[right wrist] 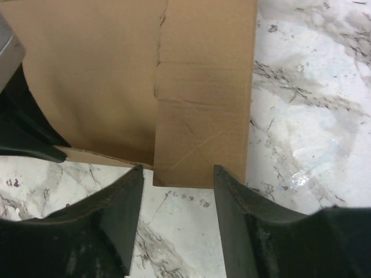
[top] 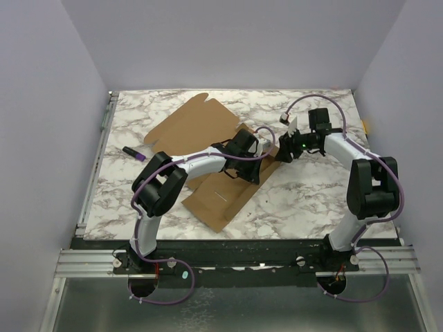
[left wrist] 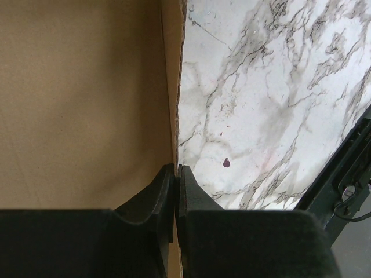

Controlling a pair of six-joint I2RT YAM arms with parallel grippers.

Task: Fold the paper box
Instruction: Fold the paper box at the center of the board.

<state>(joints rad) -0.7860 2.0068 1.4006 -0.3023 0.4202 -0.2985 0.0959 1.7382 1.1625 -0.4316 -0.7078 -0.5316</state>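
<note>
The paper box is a brown cardboard sheet lying spread across the middle of the marble table. My left gripper is at the sheet's right side. In the left wrist view the left gripper is shut on the thin edge of a cardboard panel. My right gripper faces it from the right. In the right wrist view the right gripper is open, its fingertips at the end of a creased flap, with the flap's end showing between them.
A purple marker lies on the table left of the sheet. A small dark spot marks the marble near the left fingers. Walls enclose the table at the back and on both sides.
</note>
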